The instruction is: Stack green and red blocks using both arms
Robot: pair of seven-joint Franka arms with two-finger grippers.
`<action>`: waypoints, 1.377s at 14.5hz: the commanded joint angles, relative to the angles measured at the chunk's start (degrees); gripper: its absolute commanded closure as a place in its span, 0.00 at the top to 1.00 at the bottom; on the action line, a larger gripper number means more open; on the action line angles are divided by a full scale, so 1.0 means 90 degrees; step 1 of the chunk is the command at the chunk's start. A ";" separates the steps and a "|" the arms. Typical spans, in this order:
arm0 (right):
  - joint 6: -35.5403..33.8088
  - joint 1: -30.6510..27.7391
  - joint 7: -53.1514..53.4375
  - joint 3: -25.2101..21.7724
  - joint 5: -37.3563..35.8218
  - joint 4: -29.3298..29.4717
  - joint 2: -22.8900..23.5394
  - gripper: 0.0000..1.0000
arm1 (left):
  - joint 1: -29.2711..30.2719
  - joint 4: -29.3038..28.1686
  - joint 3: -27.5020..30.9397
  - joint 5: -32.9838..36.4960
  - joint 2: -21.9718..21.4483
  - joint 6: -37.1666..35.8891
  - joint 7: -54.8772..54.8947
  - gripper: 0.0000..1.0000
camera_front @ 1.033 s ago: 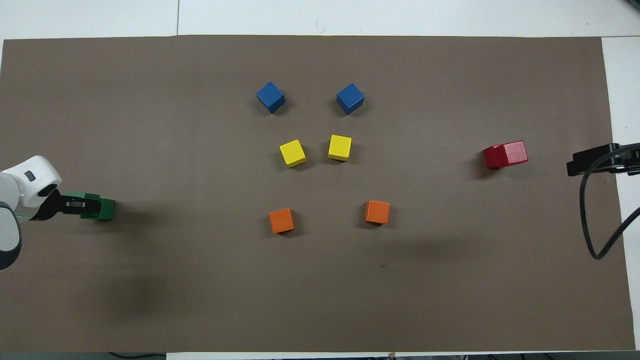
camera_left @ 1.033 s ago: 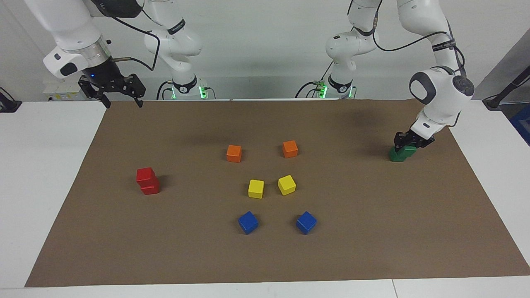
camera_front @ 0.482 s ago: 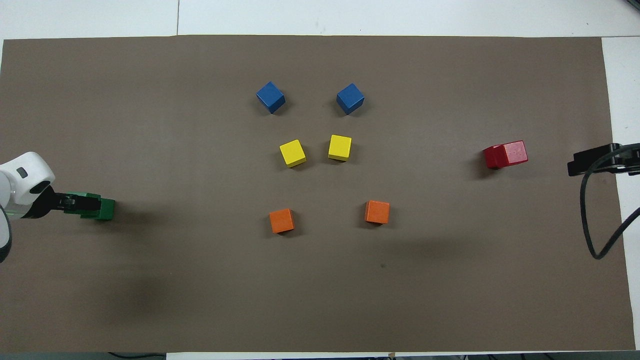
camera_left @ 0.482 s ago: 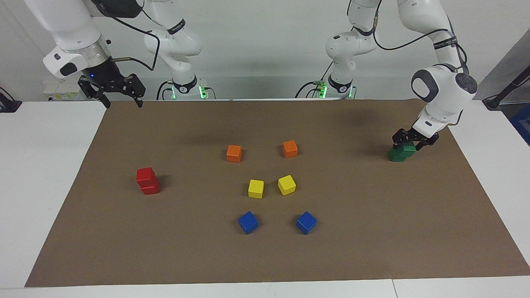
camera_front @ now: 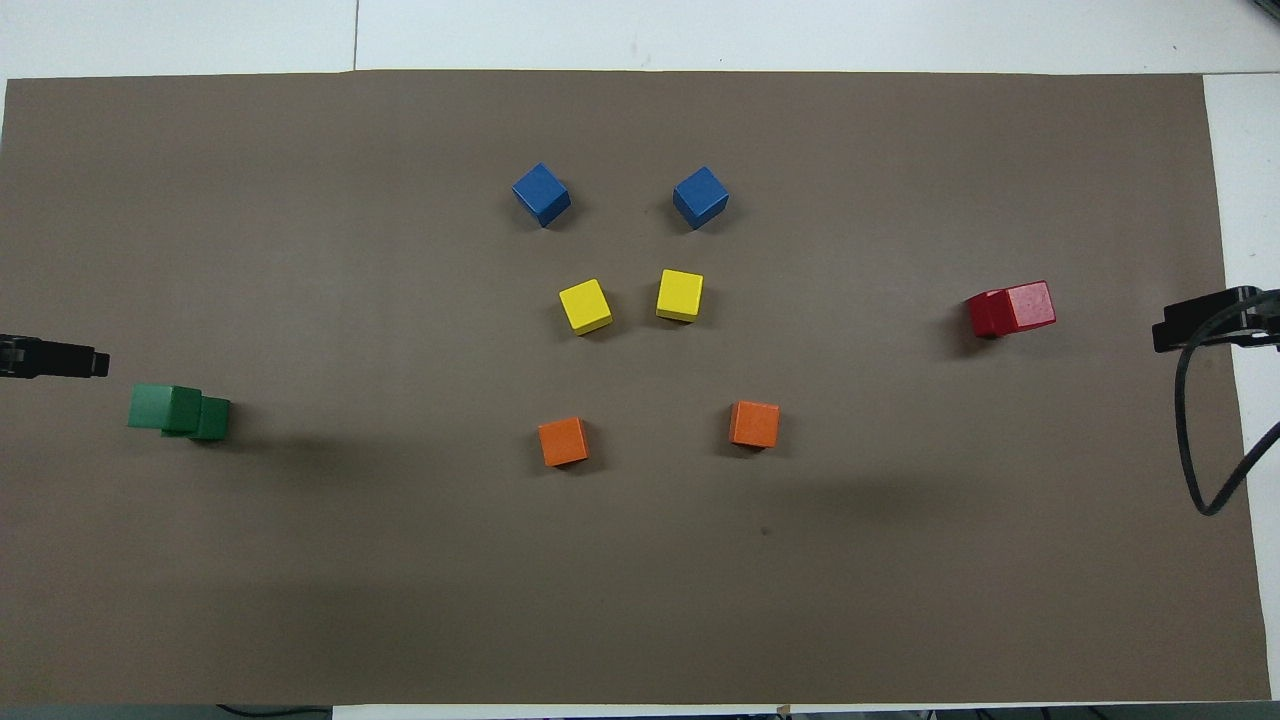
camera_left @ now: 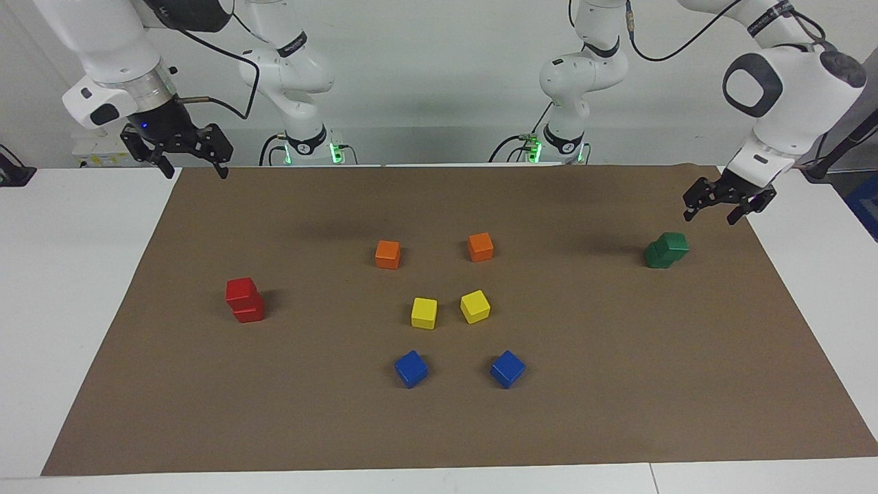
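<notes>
Two dark green blocks [camera_left: 665,250] stand stacked, the upper one a little offset, at the left arm's end of the brown mat; the stack also shows in the overhead view [camera_front: 178,411]. Two red blocks [camera_left: 244,300] stand stacked at the right arm's end, also seen in the overhead view [camera_front: 1010,309]. My left gripper [camera_left: 710,217] is open and empty, up in the air over the mat's edge beside the green stack; its tip shows in the overhead view [camera_front: 50,358]. My right gripper [camera_left: 195,171] is open and empty, raised over the mat's edge [camera_front: 1210,322].
Two orange cubes [camera_left: 387,254] [camera_left: 480,246], two yellow cubes [camera_left: 424,312] [camera_left: 475,306] and two blue cubes [camera_left: 411,368] [camera_left: 507,368] lie in pairs in the middle of the brown mat [camera_left: 617,384]. White table [camera_left: 62,288] borders the mat.
My left gripper let go of the upper green block, opened and rose away toward the mat's edge. The green stack stays standing. The right gripper drifted slightly sideways.
</notes>
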 commanded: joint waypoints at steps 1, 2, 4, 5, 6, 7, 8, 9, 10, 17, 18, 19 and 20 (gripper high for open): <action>-0.0046 -0.0077 0.0050 0.0054 -0.0078 -0.0003 -0.0008 1.00 | -0.0149 0.1060 -0.0114 0.0046 0.0036 -0.0990 -0.1185 1.00; -0.0046 -0.0077 0.0050 0.0054 -0.0078 -0.0003 -0.0008 1.00 | -0.0198 0.1373 -0.0182 0.0046 0.0056 -0.1196 -0.1519 1.00; -0.0055 -0.0058 0.0040 0.0064 -0.0068 -0.0003 -0.0008 1.00 | -0.0334 0.1843 -0.0309 0.0085 0.0182 -0.1654 -0.1921 1.00; -0.0046 -0.0048 0.0040 0.0064 -0.0068 -0.0003 -0.0008 1.00 | -0.0403 0.2087 -0.0339 0.0192 0.0241 -0.1976 -0.2058 1.00; -0.0055 -0.0048 0.0030 0.0064 -0.0058 -0.0003 -0.0008 1.00 | -0.0500 0.2341 -0.0339 0.0212 0.0339 -0.2298 -0.2079 1.00; -0.0055 -0.0009 0.0030 0.0073 -0.0039 -0.0003 -0.0008 1.00 | -0.0521 0.2604 -0.0339 0.0183 0.0436 -0.2659 -0.2079 1.00; -0.0055 0.0011 0.0030 0.0093 -0.0039 -0.0003 -0.0008 1.00 | -0.0521 0.2907 -0.0339 0.0154 0.0563 -0.2904 -0.2069 1.00; -0.0055 0.0030 0.0030 0.0112 -0.0010 -0.0003 -0.0008 1.00 | -0.0530 0.3151 -0.0339 0.0154 0.0661 -0.3129 -0.2069 1.00; -0.0055 0.0050 0.0030 0.0122 0.0000 -0.0003 -0.0008 1.00 | -0.0531 0.3154 -0.0339 0.0173 0.0672 -0.3141 -0.2069 1.00; -0.0055 0.0040 0.0030 0.0122 0.0020 -0.0003 -0.0008 1.00 | -0.0482 0.1718 -0.0339 0.0173 0.0037 -0.1950 -0.2011 1.00; -0.0055 0.0050 0.0020 0.0122 0.0010 -0.0003 -0.0008 1.00 | -0.0501 0.1718 -0.0329 0.0173 0.0037 -0.1959 -0.2011 1.00; -0.0055 0.0050 0.0020 0.0122 0.0010 -0.0003 -0.0008 1.00 | -0.0501 0.1718 -0.0329 0.0192 0.0037 -0.1988 -0.1962 1.00; -0.0055 0.0040 0.0020 0.0122 0.0010 -0.0003 -0.0008 1.00 | -0.0501 0.1718 -0.0320 0.0222 0.0037 -0.2008 -0.1827 1.00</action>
